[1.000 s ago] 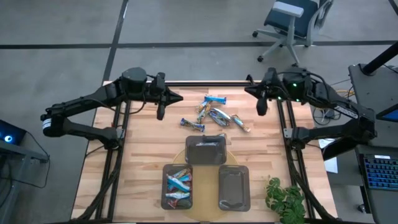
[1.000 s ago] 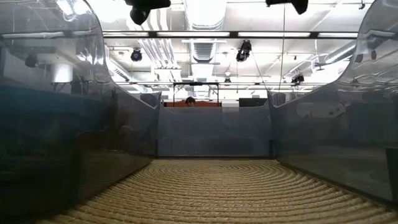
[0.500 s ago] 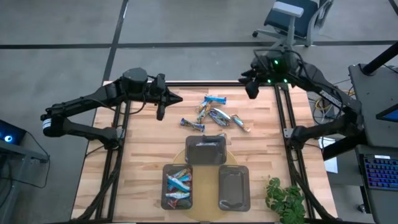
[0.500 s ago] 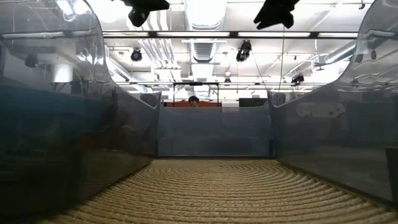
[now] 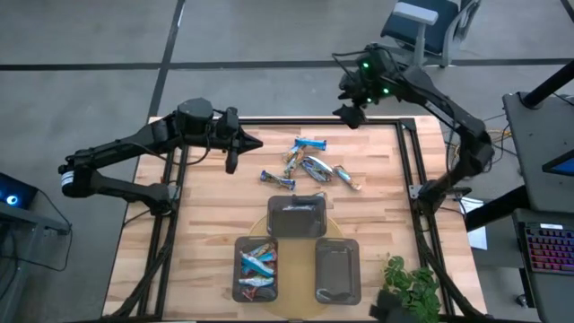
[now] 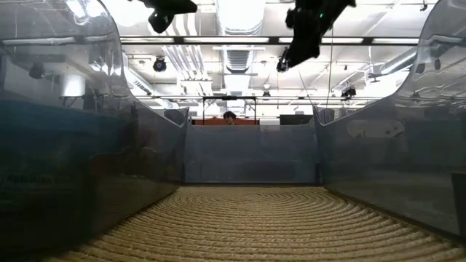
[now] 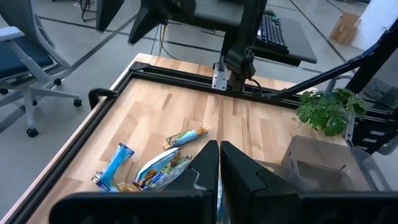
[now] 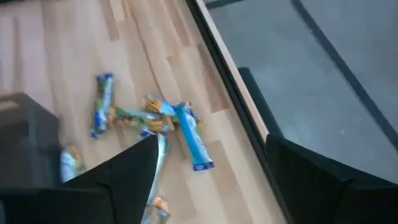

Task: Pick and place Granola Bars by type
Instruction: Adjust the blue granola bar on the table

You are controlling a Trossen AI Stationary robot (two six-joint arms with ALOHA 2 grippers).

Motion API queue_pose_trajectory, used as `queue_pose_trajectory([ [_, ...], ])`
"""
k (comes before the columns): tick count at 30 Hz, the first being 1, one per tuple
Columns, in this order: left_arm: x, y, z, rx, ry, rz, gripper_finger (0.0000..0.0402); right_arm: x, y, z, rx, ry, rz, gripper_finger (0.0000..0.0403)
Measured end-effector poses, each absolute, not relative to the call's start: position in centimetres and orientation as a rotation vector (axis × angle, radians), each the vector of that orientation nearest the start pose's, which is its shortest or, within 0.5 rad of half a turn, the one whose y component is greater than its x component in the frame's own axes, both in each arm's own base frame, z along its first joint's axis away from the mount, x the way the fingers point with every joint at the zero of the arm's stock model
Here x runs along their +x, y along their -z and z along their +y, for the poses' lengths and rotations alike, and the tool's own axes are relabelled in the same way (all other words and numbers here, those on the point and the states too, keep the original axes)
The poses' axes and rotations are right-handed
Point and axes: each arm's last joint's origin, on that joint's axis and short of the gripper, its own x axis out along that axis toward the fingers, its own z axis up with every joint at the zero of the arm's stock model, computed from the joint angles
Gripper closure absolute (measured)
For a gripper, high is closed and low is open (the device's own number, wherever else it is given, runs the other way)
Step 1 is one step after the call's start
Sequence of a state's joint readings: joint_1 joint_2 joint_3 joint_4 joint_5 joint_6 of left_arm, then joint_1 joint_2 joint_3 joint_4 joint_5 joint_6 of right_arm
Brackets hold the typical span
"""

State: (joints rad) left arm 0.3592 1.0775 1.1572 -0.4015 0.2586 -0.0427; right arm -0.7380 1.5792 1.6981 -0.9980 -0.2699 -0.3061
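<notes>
Granola Bars (image 5: pixel 309 163) lie loose in the upper middle of the high view, with more already in a tray lower down.

We see the right gripper (image 5: pixel 348 112) raised over the table's far edge, upper right of centre in the high view, its fingers (image 8: pixel 127 171) spread wide apart with nothing between them — its own wrist view looks down past them onto blue-wrapped bars on the wood. We see the left gripper (image 5: pixel 235 144) hanging at the upper left of the table, its fingers (image 7: pixel 205 163) pressed together and empty, well apart from the loose bars. Three dark trays sit at the lower middle: the lower left tray (image 5: pixel 238 269) holds several blue bars, while the upper tray (image 5: pixel 272 217) and the lower right tray (image 5: pixel 320 274) hold none that we can make out.
</notes>
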Motion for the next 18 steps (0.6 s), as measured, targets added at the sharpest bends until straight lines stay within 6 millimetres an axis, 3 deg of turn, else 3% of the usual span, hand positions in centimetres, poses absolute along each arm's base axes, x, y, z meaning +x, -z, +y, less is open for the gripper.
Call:
queue_pose_trajectory([
  [7, 21.3, -38.4, 7.3, -0.148, -0.133, 0.311, 0.0402, 26.3, -34.8, -22.8, 0.020, 0.199, 0.937, 0.0113],
  [18, 21.1, -38.0, 7.4, -0.171, -0.197, 0.352, 0.0402, 28.9, -29.4, -25.2, 0.015, 0.103, 1.063, 0.0126],
])
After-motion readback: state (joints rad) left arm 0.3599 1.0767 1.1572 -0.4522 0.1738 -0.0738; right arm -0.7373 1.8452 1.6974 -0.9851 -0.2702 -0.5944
